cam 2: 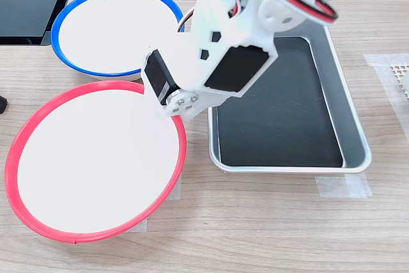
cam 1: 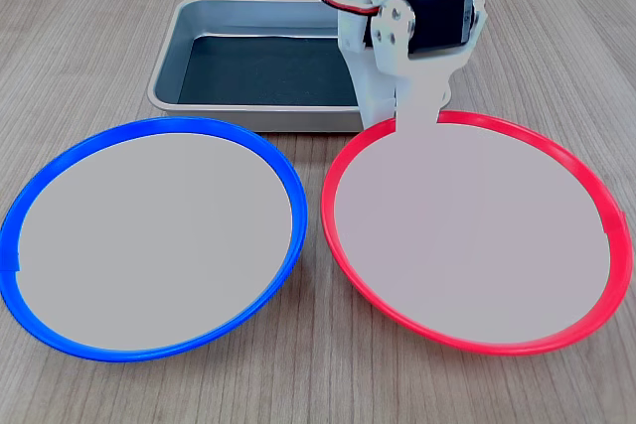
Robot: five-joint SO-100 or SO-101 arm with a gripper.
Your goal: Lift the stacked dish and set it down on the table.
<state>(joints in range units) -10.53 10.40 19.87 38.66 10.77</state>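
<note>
Two plates on bench (cam 1: pixel 99 47): one red-rimmed (cam 1: pixel 475 233), one blue-rimmed (cam 1: pixel 154 235); one metal tray (cam 1: pixel 258 67). Hand (cam 1: pixel 422 116) touching red plate's far rim. Opening impossible to tell.

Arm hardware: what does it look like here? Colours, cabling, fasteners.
The arm is white printed plastic in angular shells, with black servo blocks set into them, one near the wrist. Red, white and black wires loop along the upper links. In the second exterior view a cluster of small silver screws sits at the end bracket. The jaws are white too.
</note>
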